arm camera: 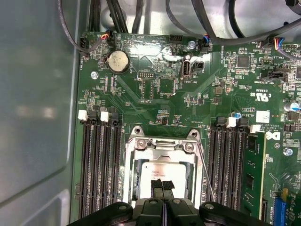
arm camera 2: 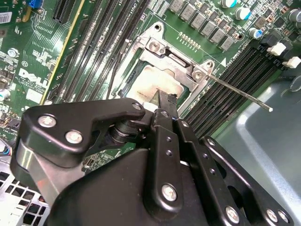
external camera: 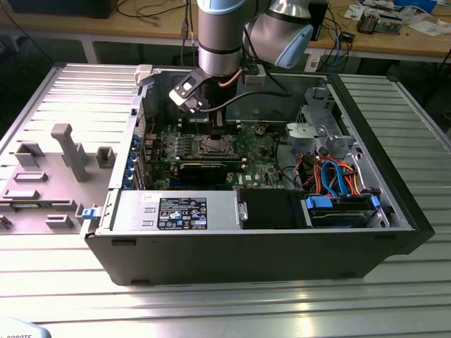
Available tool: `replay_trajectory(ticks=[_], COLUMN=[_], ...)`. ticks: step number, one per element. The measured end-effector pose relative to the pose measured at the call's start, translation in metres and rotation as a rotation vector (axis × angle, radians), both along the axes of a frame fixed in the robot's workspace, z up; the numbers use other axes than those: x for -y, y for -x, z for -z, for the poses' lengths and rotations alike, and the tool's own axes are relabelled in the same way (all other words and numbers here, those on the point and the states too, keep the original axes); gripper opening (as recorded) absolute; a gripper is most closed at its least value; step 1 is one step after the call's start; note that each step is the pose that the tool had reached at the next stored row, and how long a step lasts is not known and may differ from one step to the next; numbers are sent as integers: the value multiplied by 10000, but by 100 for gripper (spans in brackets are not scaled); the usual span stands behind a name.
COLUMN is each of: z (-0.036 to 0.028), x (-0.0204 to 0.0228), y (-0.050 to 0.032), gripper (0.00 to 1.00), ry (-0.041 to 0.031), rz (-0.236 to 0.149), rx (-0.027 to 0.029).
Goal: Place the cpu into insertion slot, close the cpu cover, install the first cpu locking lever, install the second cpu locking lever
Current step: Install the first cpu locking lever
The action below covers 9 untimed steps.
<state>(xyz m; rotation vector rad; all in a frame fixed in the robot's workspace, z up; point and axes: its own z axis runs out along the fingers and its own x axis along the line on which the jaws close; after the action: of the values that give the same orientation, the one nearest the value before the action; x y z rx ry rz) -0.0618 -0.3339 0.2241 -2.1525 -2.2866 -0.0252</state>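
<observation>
Grey metal table (external camera: 211,310) holds an open computer case (external camera: 246,257). Claw (arm camera: 162,183), fingers pressed together, hangs over the cpu (arm camera: 148,176) lying in the insertion slot (arm camera: 136,137), maybe touching its top.

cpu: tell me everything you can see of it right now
The cpu is a flat square chip with a silvery-grey metal top bearing faint print. It lies flat in the insertion slot, framed by the silvery cpu cover, between banks of black memory slots on the green board. The gripper hangs over one edge with jaws together, hiding part of it; whether they touch it cannot be told.
</observation>
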Motion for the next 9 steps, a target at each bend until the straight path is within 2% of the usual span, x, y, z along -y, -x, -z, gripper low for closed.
replay_trajectory(ticks=[9], z=[-42], x=[0], y=[0], gripper=[11], ry=[1], rz=[0], rx=[0])
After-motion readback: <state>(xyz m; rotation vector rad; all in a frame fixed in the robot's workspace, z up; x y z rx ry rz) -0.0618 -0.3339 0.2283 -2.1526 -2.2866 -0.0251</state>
